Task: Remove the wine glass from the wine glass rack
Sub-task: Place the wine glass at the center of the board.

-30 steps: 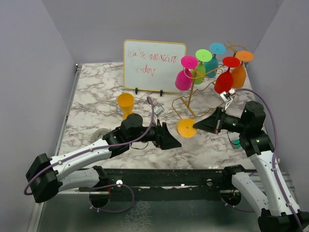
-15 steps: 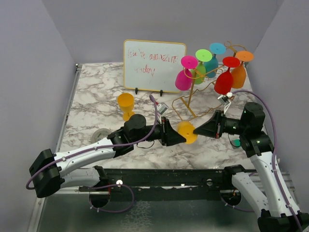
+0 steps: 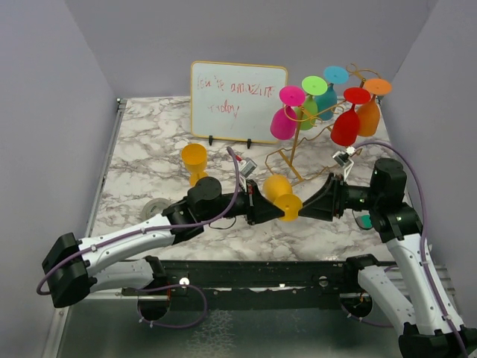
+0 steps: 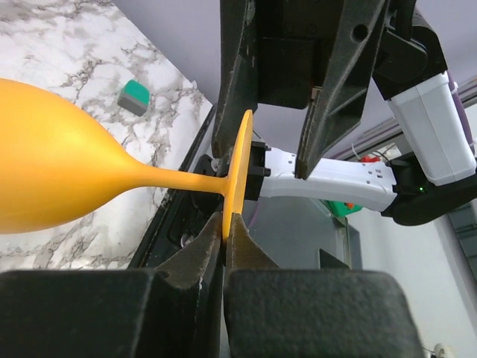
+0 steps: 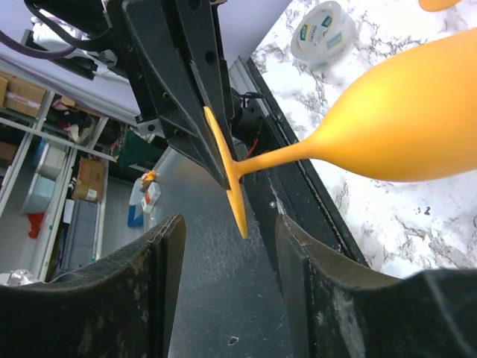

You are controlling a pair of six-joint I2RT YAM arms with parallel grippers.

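While red marker handwriting is running across the white dry-erase board, only "amazing" and "today" are coming through; the other words are not reading. Round tub is showing a blue-and-yellow label, too small to read.

Left gripper is pinching the rim of the flat round foot of the yellow-orange wine glass, jaws closed tight on the thin disc. Glass is hanging tilted above the near middle of the marble-patterned table, bowl toward the far side, foot toward the near right. Right gripper is standing with fingers spread, straddling the opposite edge of the foot; contact cannot be told.

Glass is sitting near and left of the wine glass rack, apart from it. Rack is showing thin gold wire with curled ends, far right, carrying hanging glasses in magenta, green, teal, red and orange, bowls down. Upright yellow glass is standing near the board. All glasses are looking smooth and opaque.
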